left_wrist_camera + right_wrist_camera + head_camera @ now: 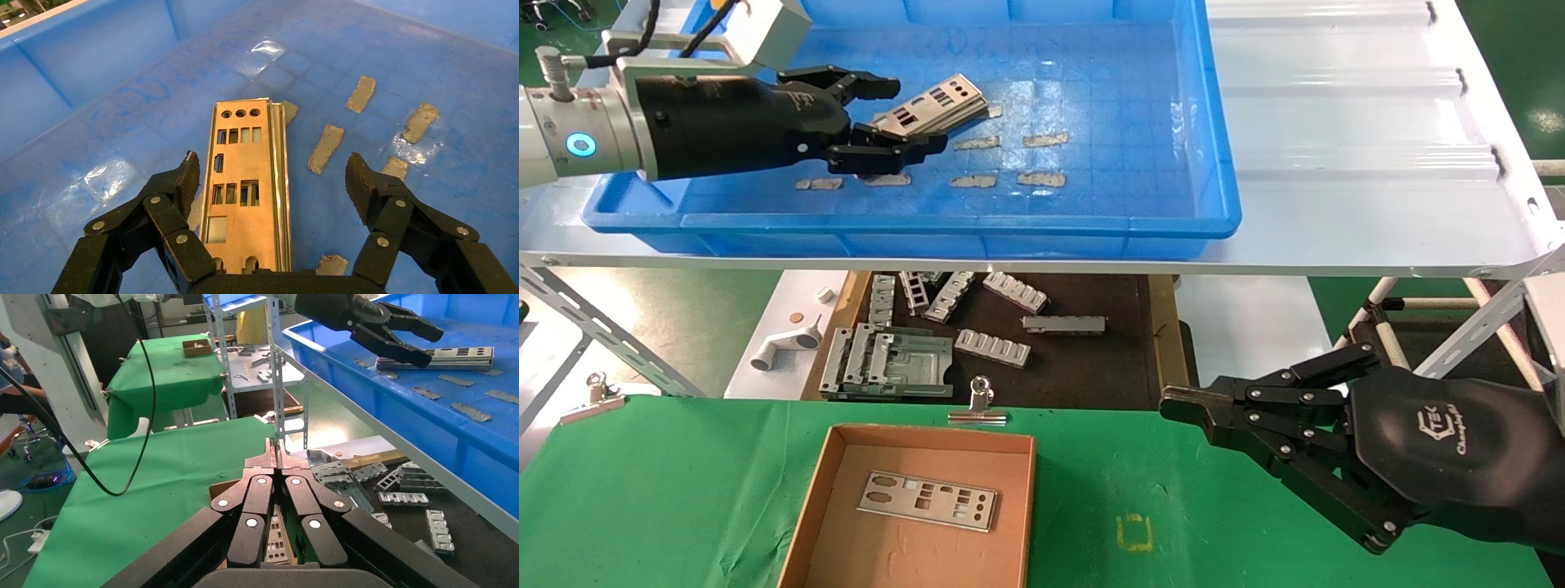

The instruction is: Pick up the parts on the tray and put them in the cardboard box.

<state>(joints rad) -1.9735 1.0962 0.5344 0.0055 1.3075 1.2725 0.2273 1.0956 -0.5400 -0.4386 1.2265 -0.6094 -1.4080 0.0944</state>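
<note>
Left gripper (pixel 891 114) inside the tray (pixel 1214 163), near its left end, jaws spread wide to either side of a small stack of parts (pixel 936 106). In the left wrist view, both fingertips (pixel 186 177) stand apart from the stack's (pixel 245 184) long edges; nothing gripped. Stack lies flat on the tray floor, roughly mid-depth, well clear of the tray walls. Open blue floor to the stack's right, broken only by tape-residue patches (pixel 1042 178).

Tray sits on a white shelf panel (pixel 1336 122), which is bare to the tray's right.

Cardboard box (pixel 834 457) on the green bench (pixel 1214 523) below, near the front edge. One plate (pixel 927 501) lies flat inside it, its right end near the right wall and floor showing in front of it. A binder clip (pixel 979 404) sits just behind the box's back wall.

Right gripper (pixel 1173 406) hangs over the bench to the right of the box, well apart from it, jaws closed tip to tip, empty. Right wrist view confirms fingertips (pixel 276 456) meeting.

Grey brackets (pixel 993 347) lie on a dark mat (pixel 1091 367) behind the bench.
</note>
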